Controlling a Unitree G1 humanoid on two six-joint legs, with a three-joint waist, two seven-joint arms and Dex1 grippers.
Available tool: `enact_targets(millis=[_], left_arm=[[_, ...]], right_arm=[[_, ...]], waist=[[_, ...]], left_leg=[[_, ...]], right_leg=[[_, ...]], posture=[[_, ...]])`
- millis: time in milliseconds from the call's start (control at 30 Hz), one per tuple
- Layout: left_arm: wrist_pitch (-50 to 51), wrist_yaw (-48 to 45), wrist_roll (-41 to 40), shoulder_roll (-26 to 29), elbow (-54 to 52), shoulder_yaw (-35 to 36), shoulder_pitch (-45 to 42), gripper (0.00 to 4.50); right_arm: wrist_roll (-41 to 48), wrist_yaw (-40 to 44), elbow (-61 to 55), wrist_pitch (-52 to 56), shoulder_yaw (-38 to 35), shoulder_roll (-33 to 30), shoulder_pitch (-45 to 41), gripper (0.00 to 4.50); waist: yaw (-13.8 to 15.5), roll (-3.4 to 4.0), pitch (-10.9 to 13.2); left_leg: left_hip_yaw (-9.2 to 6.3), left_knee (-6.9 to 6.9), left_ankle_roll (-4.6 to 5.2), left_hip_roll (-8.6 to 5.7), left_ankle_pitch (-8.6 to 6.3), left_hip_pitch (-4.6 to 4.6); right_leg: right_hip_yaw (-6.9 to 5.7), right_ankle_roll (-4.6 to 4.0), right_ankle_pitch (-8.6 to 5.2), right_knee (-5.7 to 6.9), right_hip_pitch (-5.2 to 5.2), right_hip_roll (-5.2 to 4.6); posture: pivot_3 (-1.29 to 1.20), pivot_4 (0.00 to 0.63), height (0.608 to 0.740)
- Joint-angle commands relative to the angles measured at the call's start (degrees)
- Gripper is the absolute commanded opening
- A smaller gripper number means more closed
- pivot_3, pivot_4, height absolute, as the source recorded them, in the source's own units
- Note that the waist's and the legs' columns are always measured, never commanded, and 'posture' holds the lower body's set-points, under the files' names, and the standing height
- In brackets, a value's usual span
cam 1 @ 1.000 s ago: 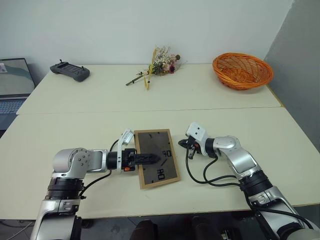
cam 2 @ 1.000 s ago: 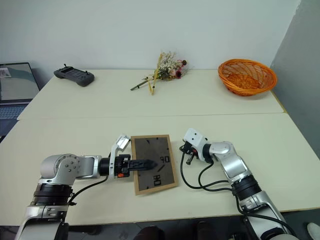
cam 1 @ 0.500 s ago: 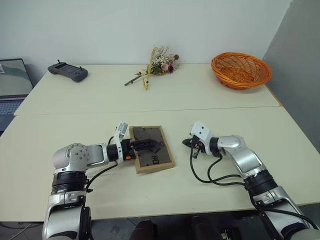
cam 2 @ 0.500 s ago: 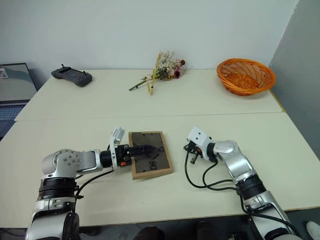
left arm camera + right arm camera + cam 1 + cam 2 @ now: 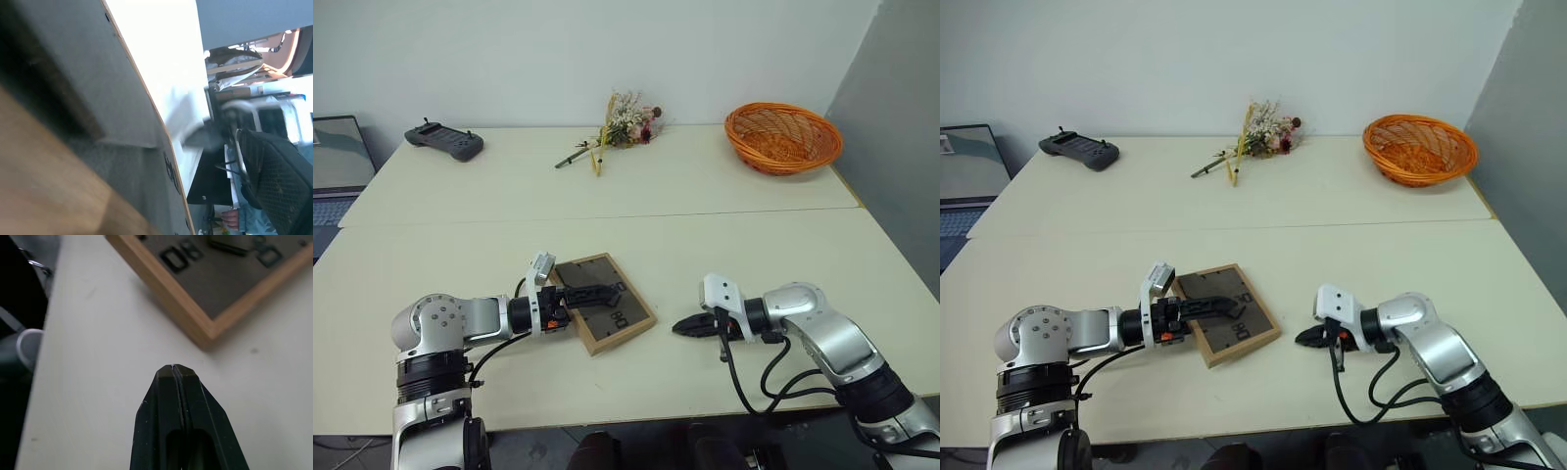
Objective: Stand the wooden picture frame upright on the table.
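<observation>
Wooden picture frame: lies flat and back-up on the near section of the table, well back from the front edge and a little left of centre. Dark grey-brown back panel faces the ceiling inside a light-wood border; the frame sits skewed, one corner turned toward the robot. Not upright.

Left gripper: reaches in from the frame's left side, over the back panel. Its black fingers are spread wide, one finger stretched across the panel, close above it or resting on it; whether it actually touches cannot be told. No clamp on the frame is visible. The left wrist view looks at close range along the wood border and the grey panel.

Right gripper: fingers pressed fully together, tips meeting in one point, holding nothing. It hovers low over bare tabletop just to the right of the frame and apart from it, pointing toward the frame's near right corner, which the right wrist view shows just beyond the fingertips.

Other items, far section of the table: orange wicker basket at the right; bunch of dried flowers near the middle; dark handheld controller at the left. A laptop stands beyond the table's left edge.
</observation>
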Motion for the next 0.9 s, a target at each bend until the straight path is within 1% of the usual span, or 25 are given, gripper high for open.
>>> enact_targets(millis=[33, 167, 200, 267, 333, 433, 600, 667, 733, 833, 900], left_arm=[[0.4, 0.5, -0.8, -0.4, -1.0, 1.1, -0.6, 4.49], [0.2, 0.8, -0.6, -0.6, -1.0, 0.8, -0.9, 4.49], [0.2, 0.9, -0.7, -0.6, -1.1, 0.8, -0.9, 4.49], [0.3, 1.0, -1.1, -0.5, -1.4, 1.0, -0.8, 4.49], [0.4, 0.9, -1.4, -0.1, -1.7, 1.1, -0.4, 4.49], [0.4, 0.9, -1.4, 0.1, -2.2, 1.4, 0.3, 4.49], [0.4, 0.9, -1.4, 0.2, -3.0, 2.0, 1.2, 4.49], [0.1, 1.1, -1.3, 0.1, -2.9, 2.6, 1.3, 4.49], [-0.2, 1.2, -1.1, 0.1, -2.8, 3.0, 1.4, 4.49], [-1.1, 1.7, -0.8, -0.1, -1.9, 4.2, 1.0, 3.99], [-0.8, 1.8, -1.0, -0.1, -1.9, 4.7, 0.7, 3.51]], right_arm=[[-0.6, -2.5, 2.4, -0.5, 2.5, 4.9, -3.5, 0.00], [-5.0, -9.1, 11.5, -4.3, 4.3, 11.9, -7.1, 0.00], [-5.2, -9.6, 12.8, -5.1, 4.3, 13.1, -7.7, 0.00], [-5.0, -10.1, 13.9, -5.6, 3.8, 14.7, -8.5, 0.00], [-4.6, -10.0, 14.0, -5.6, 3.2, 15.1, -8.9, 0.00], [-3.1, -7.7, 12.2, -4.6, 2.4, 13.1, -8.1, 0.00], [1.6, -0.7, 7.4, -1.4, 1.7, 6.5, -5.6, 0.00], [1.5, 0.9, 8.0, -2.1, 1.6, 4.1, -5.6, 0.00], [0.7, 0.8, 9.3, -3.2, 1.5, 3.1, -6.0, 0.00], [-0.9, -3.4, 14.6, -4.6, -0.8, 4.2, -8.7, 0.00], [-1.2, -6.2, 17.9, -5.0, -2.8, 5.4, -10.5, 0.00]], waist=[[0.0, 0.00, 0.0], [0.1, -0.02, 0.0], [0.1, -0.02, 0.0], [0.2, -0.02, 0.0], [0.3, -0.02, 0.0], [0.2, -0.02, 0.0], [0.2, -0.02, 0.0], [0.2, -0.02, 0.0], [0.1, -0.02, 0.0], [0.0, -0.03, 0.0], [0.0, -0.04, 0.0]], left_leg=[[-0.01, 0.00, -0.01, 0.00, 0.00, 0.00], [-0.02, 0.02, -0.23, -0.02, 0.12, -0.01], [-0.03, 0.01, -0.24, -0.02, 0.13, -0.01], [-0.03, 0.01, -0.25, -0.02, 0.13, -0.03], [-0.02, 0.02, -0.27, -0.05, 0.13, -0.06], [-0.03, 0.02, -0.28, -0.05, 0.12, -0.06], [-0.03, 0.01, -0.28, -0.05, 0.11, -0.06], [-0.04, 0.00, -0.26, -0.05, 0.10, -0.05], [-0.05, 0.00, -0.25, -0.04, 0.10, -0.05], [-0.06, 0.00, -0.25, -0.04, 0.09, -0.04], [-0.05, 0.00, -0.26, -0.04, 0.10, -0.03]], right_leg=[[-0.01, 0.00, 0.00, 0.00, 0.00, 0.00], [0.01, 0.00, 0.00, 0.00, 0.00, -0.01], [-0.01, 0.00, 0.00, 0.00, -0.01, -0.01], [0.00, -0.01, 0.00, -0.03, -0.02, -0.01], [0.00, -0.01, 0.00, -0.06, -0.02, -0.03], [0.00, 0.00, 0.00, -0.06, -0.02, -0.04], [0.00, 0.00, 0.00, -0.06, -0.02, -0.04], [0.00, 0.00, 0.00, -0.06, -0.02, -0.03], [-0.01, 0.00, 0.00, -0.05, -0.02, -0.03], [-0.01, 0.00, 0.00, -0.04, -0.02, -0.02], [0.00, -0.01, 0.00, -0.03, -0.02, -0.02]], posture=[[0.00, 0.150, 0.740], [0.00, 0.150, 0.740], [0.00, 0.150, 0.740], [0.00, 0.150, 0.740], [0.00, 0.150, 0.740], [0.00, 0.150, 0.740], [0.00, 0.150, 0.740], [0.00, 0.150, 0.740], [0.00, 0.150, 0.740], [0.00, 0.150, 0.740], [0.00, 0.150, 0.740]])
